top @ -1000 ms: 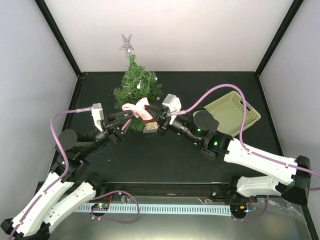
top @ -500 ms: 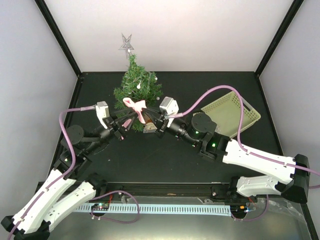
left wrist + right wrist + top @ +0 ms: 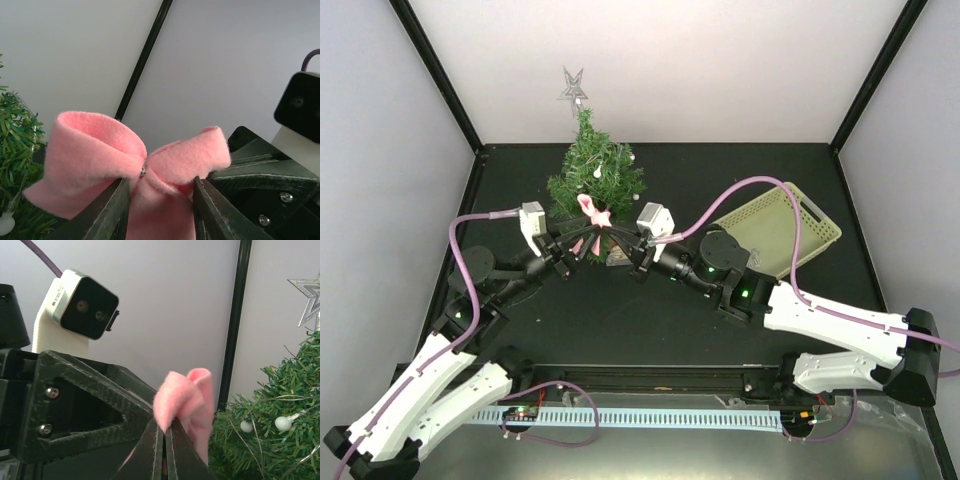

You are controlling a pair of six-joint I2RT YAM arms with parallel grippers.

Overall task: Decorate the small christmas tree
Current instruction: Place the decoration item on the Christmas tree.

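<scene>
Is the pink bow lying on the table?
No, the pink bow is held by the right gripper, with the left gripper's open fingers around it, by the small christmas tree.

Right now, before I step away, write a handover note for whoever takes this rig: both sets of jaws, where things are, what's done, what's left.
Left gripper: jaws partly open around the middle of the pink felt bow.
Right gripper: jaws pinched shut on an edge of the same bow.
Bow: held by the right arm at the near side of the small christmas tree, dark green and bristly; contact with the needles unclear.
Done: silver star on top, white beads in the branches.
Left: seat the bow on the tree, then release it.
</scene>
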